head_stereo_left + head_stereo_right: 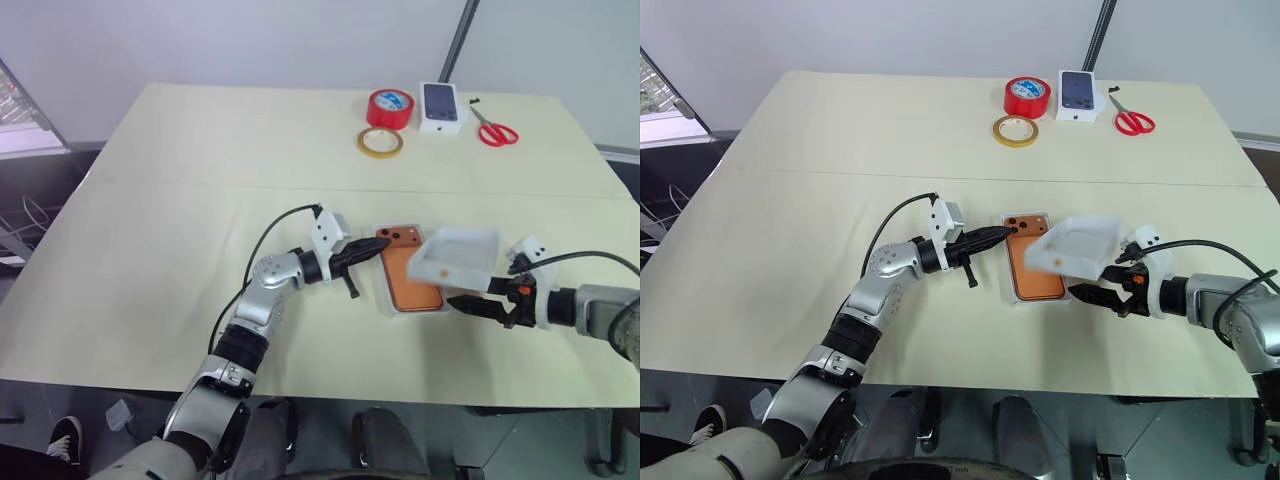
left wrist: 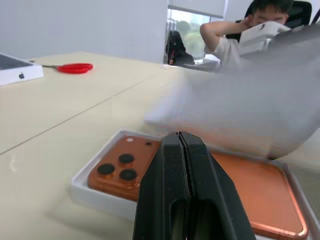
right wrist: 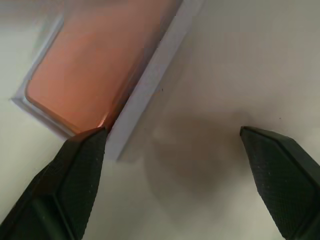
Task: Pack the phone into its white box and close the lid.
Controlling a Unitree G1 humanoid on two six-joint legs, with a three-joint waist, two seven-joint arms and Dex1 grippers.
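Got the phone (image 1: 410,282) lying back-up inside the white box (image 1: 383,292), camera cluster at the far-left corner, box rim showing as a thin white edge all around it. Sitting near the middle of the bench (image 1: 150,250), a bit towards the front edge.

Left gripper (image 1: 380,247) reaching in from the left, jaws pressed flat together with nothing between them, tips right at the camera-end corner of the box. Can't tell for sure whether touching the rim or just above it.

Then the lid (image 1: 458,255): tilted, open side up, blurred, up over the right long edge of the box and covering the middle of the phone's right edge. Can't say if its low edge touches the box.

Right gripper (image 1: 458,303) coming in from the right, low, just beside the box's near-right corner and below the lid. Jaws spread wide, nothing caught between them; from the wrist, one fingertip right at the box's corner, the other out over bare bench.

Plenty of room otherwise: wide open bench to the left and in front. Clutter only along the far edge, well apart from the box: red tape roll (image 1: 390,107), yellow tape ring (image 1: 380,142), small white phone box (image 1: 443,107), red scissors (image 1: 497,132).
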